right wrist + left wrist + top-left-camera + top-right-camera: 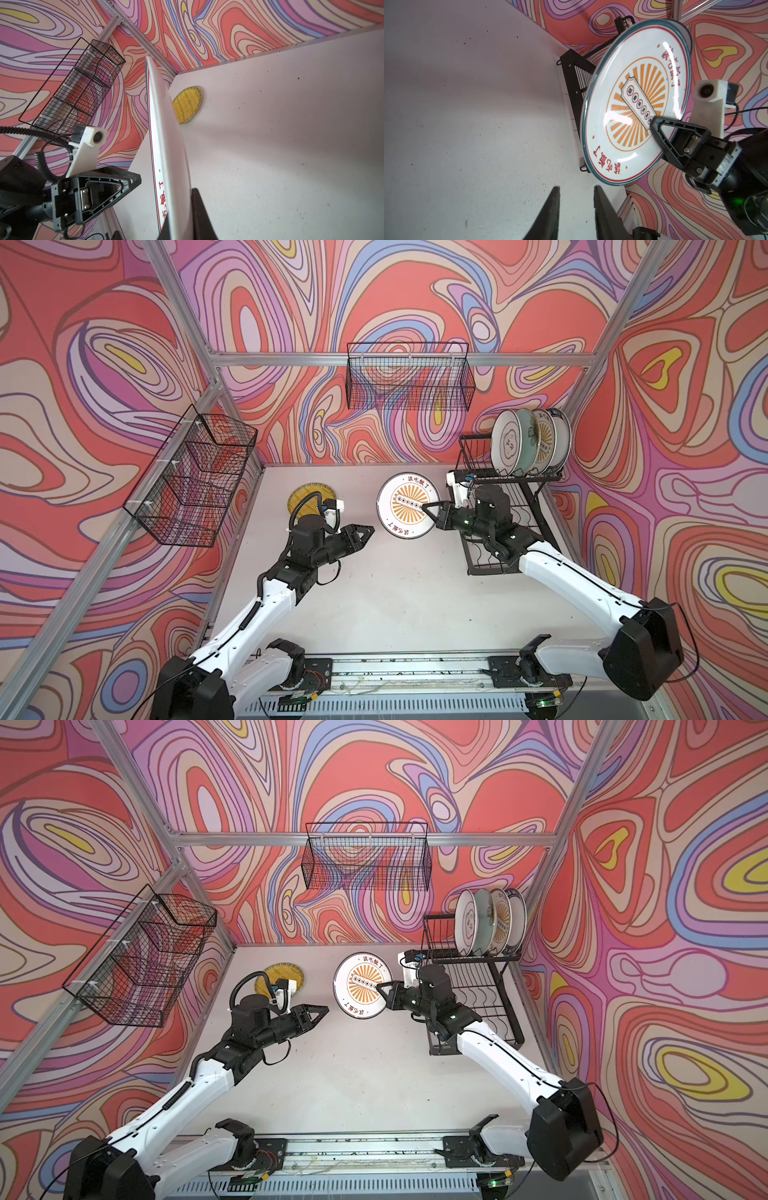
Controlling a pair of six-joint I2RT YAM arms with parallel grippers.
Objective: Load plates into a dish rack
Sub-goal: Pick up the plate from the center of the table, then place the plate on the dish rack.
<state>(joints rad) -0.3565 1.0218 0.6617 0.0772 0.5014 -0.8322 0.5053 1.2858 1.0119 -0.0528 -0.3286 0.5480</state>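
Observation:
A white plate with an orange sunburst (405,506) (361,986) is held off the table, tilted up on edge, with my right gripper (426,508) (182,207) shut on its right rim. In the left wrist view the same plate (633,104) faces the camera. My left gripper (370,529) (576,188) hangs just left of the plate, open a little, with nothing between its fingers. The yellow striped plate (307,494) (187,104) lies flat on the table behind my left wrist. The black dish rack (478,456) (490,986) stands at the right, and several plates (528,441) stand upright in its upper tier.
A black mesh basket (195,472) hangs on the left wall and another mesh basket (409,377) on the back wall. The rack's lower tier (528,506) lies under my right arm. The white table (395,593) spreads between both arms, toward the front rail.

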